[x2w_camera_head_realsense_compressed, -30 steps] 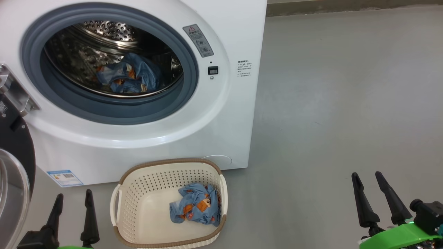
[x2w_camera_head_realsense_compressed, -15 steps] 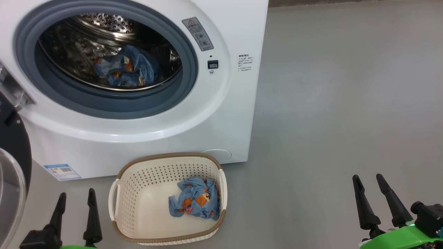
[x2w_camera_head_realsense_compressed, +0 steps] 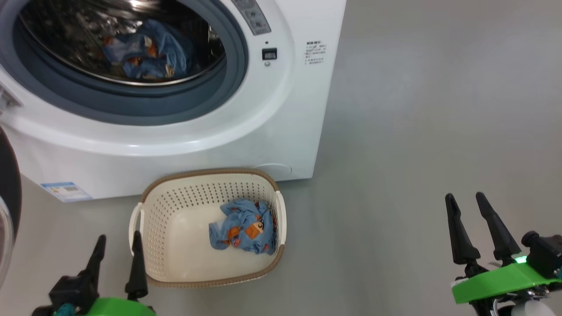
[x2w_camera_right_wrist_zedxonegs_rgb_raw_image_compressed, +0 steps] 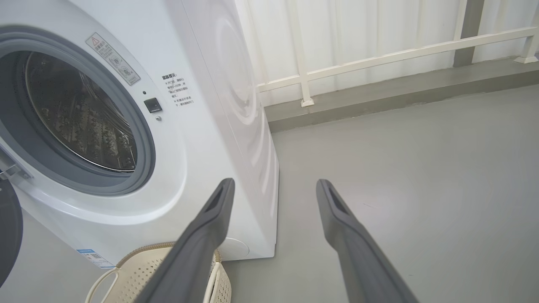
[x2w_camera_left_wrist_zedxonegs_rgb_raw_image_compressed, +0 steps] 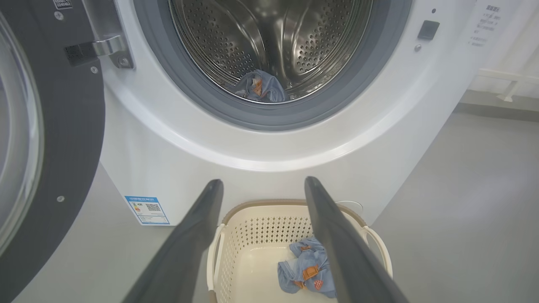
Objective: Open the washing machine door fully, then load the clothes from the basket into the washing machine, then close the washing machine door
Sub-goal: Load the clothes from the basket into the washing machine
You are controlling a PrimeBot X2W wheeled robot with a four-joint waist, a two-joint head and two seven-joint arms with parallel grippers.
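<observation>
No wording is sharp enough to read. The big white front-loading washing machine [x2w_camera_head_realsense_compressed: 281, 131] carries a small blue-and-white energy label [x2w_camera_left_wrist_zedxonegs_rgb_raw_image_compressed: 147, 209] with coloured bars and a QR square at its lower left front corner. A slanted grey warning sticker [x2w_camera_right_wrist_zedxonegs_rgb_raw_image_compressed: 113, 58] with a red triangle and round pictograms sits on the door surround, with a short block of dark print [x2w_camera_right_wrist_zedxonegs_rgb_raw_image_compressed: 179, 89] in several lines, seemingly Chinese characters, beside it. A small white tag [x2w_camera_left_wrist_zedxonegs_rgb_raw_image_compressed: 63, 3] on the black inner face of the open round washing machine door [x2w_camera_left_wrist_zedxonegs_rgb_raw_image_compressed: 71, 126] is cut off by the edge of the left wrist view.
</observation>
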